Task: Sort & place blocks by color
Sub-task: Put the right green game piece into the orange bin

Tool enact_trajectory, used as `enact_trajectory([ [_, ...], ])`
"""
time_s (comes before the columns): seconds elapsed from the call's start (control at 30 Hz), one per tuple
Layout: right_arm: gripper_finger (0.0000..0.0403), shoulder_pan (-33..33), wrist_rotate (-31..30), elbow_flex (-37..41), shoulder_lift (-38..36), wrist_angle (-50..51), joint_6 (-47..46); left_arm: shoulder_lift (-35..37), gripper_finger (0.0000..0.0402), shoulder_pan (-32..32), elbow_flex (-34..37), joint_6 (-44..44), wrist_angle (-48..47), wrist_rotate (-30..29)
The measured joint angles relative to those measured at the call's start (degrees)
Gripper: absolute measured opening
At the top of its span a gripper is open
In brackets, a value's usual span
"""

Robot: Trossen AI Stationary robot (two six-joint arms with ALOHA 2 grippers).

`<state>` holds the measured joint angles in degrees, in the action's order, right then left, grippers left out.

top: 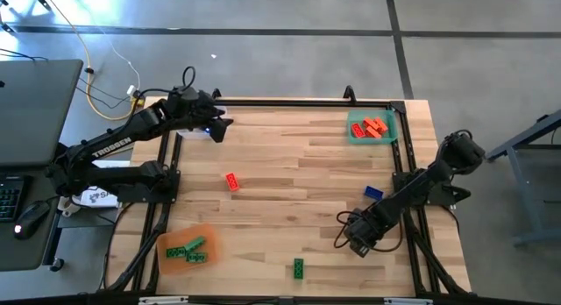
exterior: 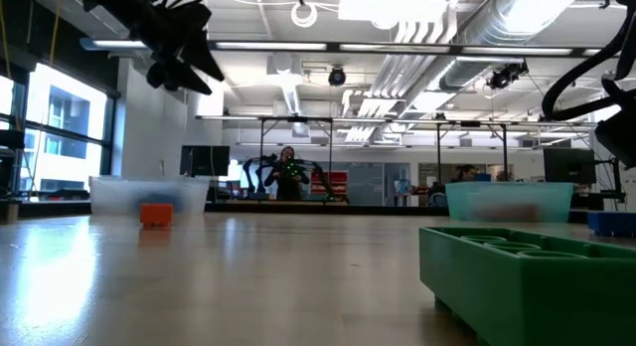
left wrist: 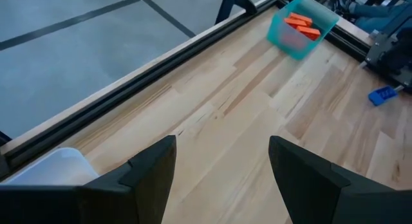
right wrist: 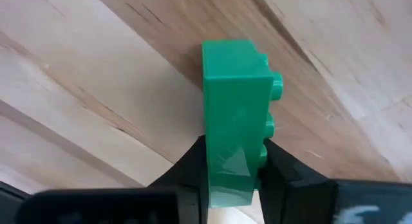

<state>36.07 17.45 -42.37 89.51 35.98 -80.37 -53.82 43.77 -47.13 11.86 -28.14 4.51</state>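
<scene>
My right gripper has its fingers clamped on a green block, held studs sideways low over the table at about five o'clock; I judge the thing now is to lift straight up, keep the pinch square so the block doesn't twist, and carry it across to the orange tray at seven o'clock, where other green blocks lie. My right arm is stretched low, wrist tipped down, while my left gripper hangs at ten o'clock, fingers apart and empty.
</scene>
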Motion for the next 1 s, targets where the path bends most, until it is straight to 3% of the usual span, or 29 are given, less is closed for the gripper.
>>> enact_trajectory([
  [0.2, 0.0065, -2.75, -4.11, -3.45, 0.18, -1.95, -0.16, 0.00, 0.0236, 0.00, 0.02, 0.17, 3.64, 0.45],
  [0.37, 0.0065, -7.30, -9.13, -8.32, 0.21, -2.62, 3.40, 0.00, 0.0236, 0.00, 0.02, 0.18, 6.49, 4.77],
  [0.63, 0.0065, -18.14, -12.79, -17.74, 0.18, -1.54, 19.55, 0.00, 0.0236, -1.16, 0.02, 0.17, 10.45, 16.73],
  [1.0, 0.0065, -29.61, -15.30, -29.52, 0.16, -0.77, 40.07, 0.00, 0.0236, -7.91, 0.02, 0.06, 11.91, 17.33],
])
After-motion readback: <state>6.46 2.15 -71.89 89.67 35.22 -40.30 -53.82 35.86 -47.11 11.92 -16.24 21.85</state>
